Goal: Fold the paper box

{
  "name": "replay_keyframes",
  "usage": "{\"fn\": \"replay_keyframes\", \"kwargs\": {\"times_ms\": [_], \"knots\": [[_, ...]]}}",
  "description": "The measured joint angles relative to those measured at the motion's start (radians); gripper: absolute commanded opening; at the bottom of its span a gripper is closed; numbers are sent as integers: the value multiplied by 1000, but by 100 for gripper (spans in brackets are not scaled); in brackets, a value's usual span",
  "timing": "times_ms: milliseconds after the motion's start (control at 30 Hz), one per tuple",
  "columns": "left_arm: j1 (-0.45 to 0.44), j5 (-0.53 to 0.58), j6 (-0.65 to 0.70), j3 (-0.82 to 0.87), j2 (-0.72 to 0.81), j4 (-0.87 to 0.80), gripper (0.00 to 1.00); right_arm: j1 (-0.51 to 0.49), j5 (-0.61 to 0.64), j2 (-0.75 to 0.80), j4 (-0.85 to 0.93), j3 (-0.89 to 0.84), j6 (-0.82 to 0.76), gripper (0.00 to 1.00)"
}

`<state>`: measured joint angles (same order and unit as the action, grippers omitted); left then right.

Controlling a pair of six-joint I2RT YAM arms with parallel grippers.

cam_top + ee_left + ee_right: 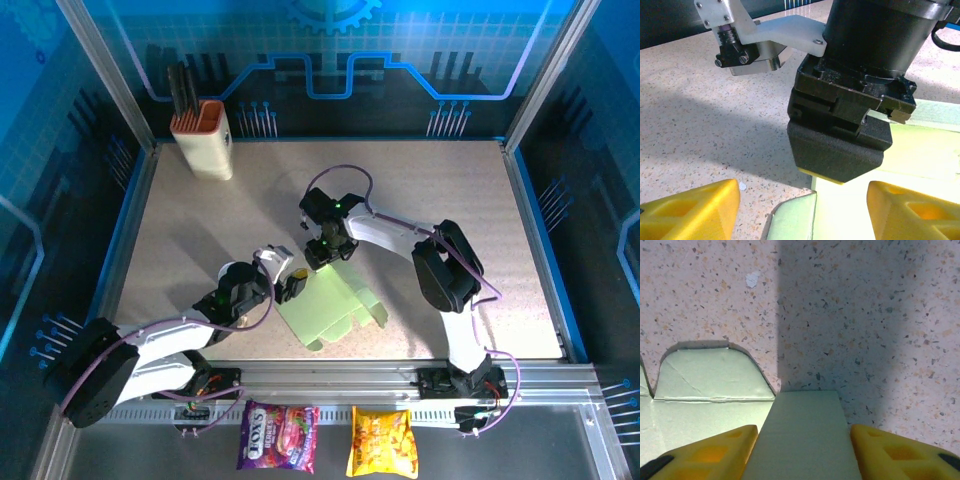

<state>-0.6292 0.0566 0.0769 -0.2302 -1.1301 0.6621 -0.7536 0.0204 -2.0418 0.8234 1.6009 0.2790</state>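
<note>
Speckled tabletop (pixel 440 210), blue-lit enclosure. Paper box (pixel 335 305): flat mint-green sheet, unfolded, near front centre of table. Right gripper (pixel 322 255) at sheet's far edge; yellow fingers (pixel 715 450) flank one flap (pinched or merely straddled: cannot tell). Left gripper (pixel 291 287) at sheet's left edge, jaws wide apart, grasping nothing. Cream holder (pixel 205 145) in far left corner. Two snack packets (pixel 278 437) beyond front edge.

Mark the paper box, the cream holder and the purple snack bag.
paper box (pixel 330 306), top external view, middle panel of sheet
cream holder (pixel 208 152), top external view, front wall
purple snack bag (pixel 278 438), top external view, bag's centre
</note>
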Motion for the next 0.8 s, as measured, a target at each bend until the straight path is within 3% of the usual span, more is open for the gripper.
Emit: {"fn": "replay_keyframes", "kwargs": {"times_ms": [533, 633, 800], "knots": [[6, 3, 0, 20, 0, 1, 69, 0, 40, -9, 73, 71, -124, 15], [7, 3, 0, 20, 0, 1, 69, 0, 58, -17, 93, 81, -151, 18], [10, 3, 0, 20, -3, 1, 70, 0, 58, -47, 113, 82, -168, 42]]}}
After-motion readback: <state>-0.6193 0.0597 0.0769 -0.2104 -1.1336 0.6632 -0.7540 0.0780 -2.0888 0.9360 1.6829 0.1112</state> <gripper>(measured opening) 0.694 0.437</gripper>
